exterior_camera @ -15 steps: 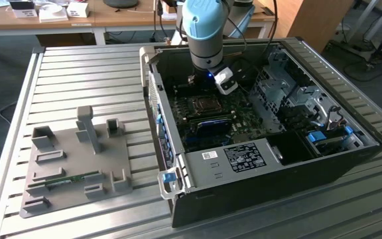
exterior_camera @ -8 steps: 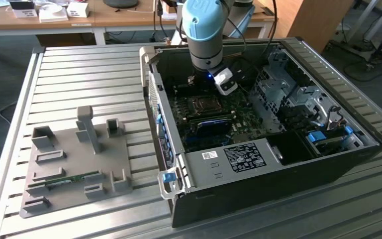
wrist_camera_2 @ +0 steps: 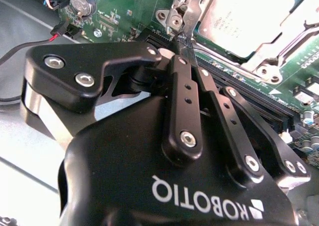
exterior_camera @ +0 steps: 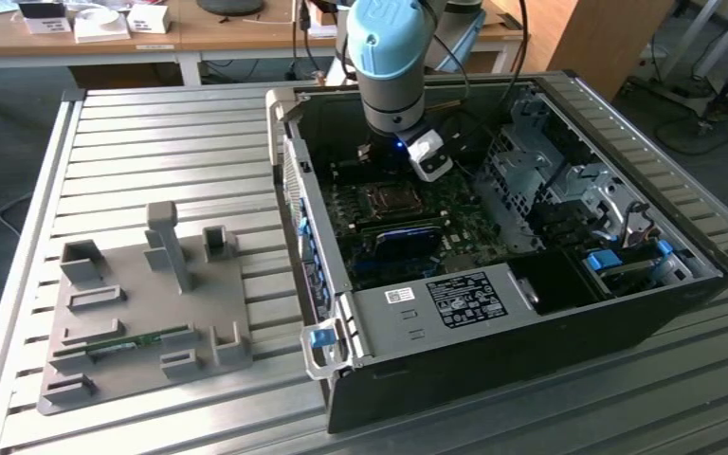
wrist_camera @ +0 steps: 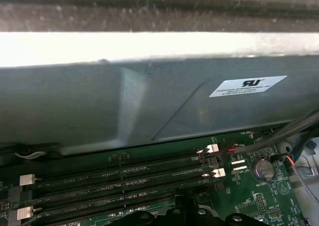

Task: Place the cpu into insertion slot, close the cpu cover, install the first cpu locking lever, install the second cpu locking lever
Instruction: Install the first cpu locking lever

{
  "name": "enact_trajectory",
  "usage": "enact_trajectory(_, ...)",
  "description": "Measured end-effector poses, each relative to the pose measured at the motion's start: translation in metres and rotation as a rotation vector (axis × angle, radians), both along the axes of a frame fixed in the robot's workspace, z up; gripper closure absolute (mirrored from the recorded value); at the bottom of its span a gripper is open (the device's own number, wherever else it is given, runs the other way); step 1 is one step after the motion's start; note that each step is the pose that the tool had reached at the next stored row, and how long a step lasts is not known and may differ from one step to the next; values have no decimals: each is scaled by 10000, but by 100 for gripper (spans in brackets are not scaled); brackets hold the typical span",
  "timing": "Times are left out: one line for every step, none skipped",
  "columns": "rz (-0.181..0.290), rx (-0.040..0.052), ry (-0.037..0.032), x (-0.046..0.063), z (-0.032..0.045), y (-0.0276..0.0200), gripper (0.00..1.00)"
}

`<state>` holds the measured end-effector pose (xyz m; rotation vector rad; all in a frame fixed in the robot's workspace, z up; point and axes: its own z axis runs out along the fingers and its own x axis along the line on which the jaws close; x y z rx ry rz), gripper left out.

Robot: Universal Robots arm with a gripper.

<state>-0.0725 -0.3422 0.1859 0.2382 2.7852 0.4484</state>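
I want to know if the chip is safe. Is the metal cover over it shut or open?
Shut. In the second wrist view the cpu cover lies flat, framing the cpu in its window, while the pincer touches a lever at its corner.

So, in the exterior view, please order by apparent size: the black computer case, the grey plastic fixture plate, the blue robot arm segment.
1. Black computer case
2. Grey plastic fixture plate
3. Blue robot arm segment, though it sits nearer the camera, so its true size is unsure.

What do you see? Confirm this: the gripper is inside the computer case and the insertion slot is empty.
Not empty: the second wrist view shows the cpu seated in the insertion slot under the cpu cover. The gripper is inside the computer case, as stated.
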Motion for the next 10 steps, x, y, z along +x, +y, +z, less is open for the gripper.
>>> enact_trajectory(0,6,-1,0,0,0,89)
enact_trajectory(0,11,0,0,0,0,89)
enact_trajectory(0,13,-1,-1,-1,0,89)
enact_trajectory(0,14,-1,0,-1,0,89)
enact_trajectory(0,14,-1,-1,-2,0,89)
enact_trajectory(0,13,0,-1,-3,0,89)
enact_trajectory(0,12,0,-1,-4,0,89)
enact_trajectory(1,13,0,-1,-6,0,89)
enact_trajectory(0,13,0,-2,-6,0,89)
enact_trajectory(0,13,0,-2,-6,0,89)
